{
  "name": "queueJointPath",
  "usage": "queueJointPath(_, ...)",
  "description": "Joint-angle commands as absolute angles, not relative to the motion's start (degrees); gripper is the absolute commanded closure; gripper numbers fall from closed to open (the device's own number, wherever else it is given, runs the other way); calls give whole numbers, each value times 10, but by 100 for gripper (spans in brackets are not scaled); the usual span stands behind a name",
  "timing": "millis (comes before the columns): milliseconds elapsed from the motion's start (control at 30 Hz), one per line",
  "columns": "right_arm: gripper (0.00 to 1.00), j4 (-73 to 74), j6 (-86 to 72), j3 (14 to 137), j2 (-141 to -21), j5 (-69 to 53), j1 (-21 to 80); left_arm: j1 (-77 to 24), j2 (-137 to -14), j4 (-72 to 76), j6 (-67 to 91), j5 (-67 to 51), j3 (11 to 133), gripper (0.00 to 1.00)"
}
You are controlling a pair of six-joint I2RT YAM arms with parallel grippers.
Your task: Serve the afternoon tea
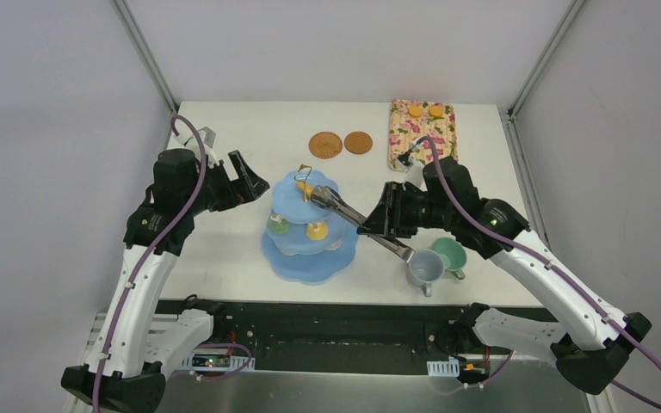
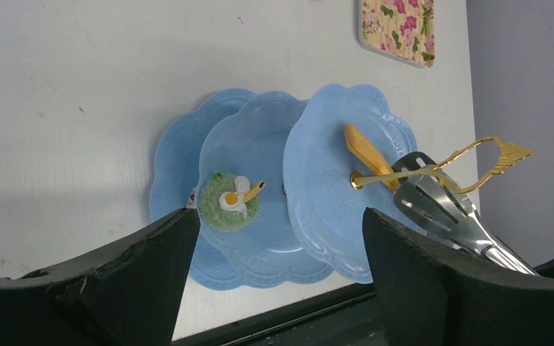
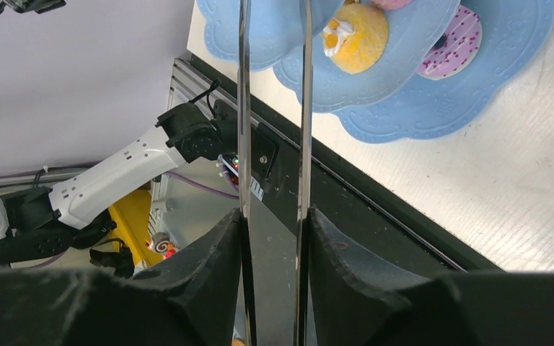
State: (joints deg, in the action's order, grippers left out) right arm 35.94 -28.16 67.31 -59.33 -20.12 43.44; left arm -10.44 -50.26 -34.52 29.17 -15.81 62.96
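Note:
The light-blue three-tier stand (image 1: 297,265) stands mid-table, and also shows in the left wrist view (image 2: 260,151) and the right wrist view (image 3: 404,108). It holds a green donut (image 2: 229,202), a yellow donut (image 3: 357,36) and a purple sprinkled donut (image 3: 453,43). An orange biscuit (image 2: 364,148) sits on the top tier by the gold handle. My right gripper (image 3: 274,216) is shut on the metal tongs (image 1: 353,215), whose tips (image 2: 425,184) hover at the top tier around one end of that biscuit. My left gripper (image 2: 280,238) is open and empty, left of the stand.
A grey-blue cup (image 1: 424,268) and a green cup (image 1: 449,254) stand right of the stand, under my right arm. Two brown coasters (image 1: 325,144) (image 1: 358,142) lie at the back. The floral tray (image 1: 422,142) at the back right holds two orange biscuits (image 1: 415,110).

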Motion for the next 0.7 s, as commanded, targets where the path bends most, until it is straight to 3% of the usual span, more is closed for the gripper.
queueJointPath(0, 62, 356, -265, 703, -583, -234, 438, -109, -504, -325, 284, -145, 631, 13)
queueJointPath(333, 69, 321, -281, 688, -587, -246, 438, -109, -513, -316, 288, -146, 629, 13)
queueJointPath(667, 70, 332, -277, 697, -605, -172, 438, -109, -517, -319, 283, -144, 635, 13)
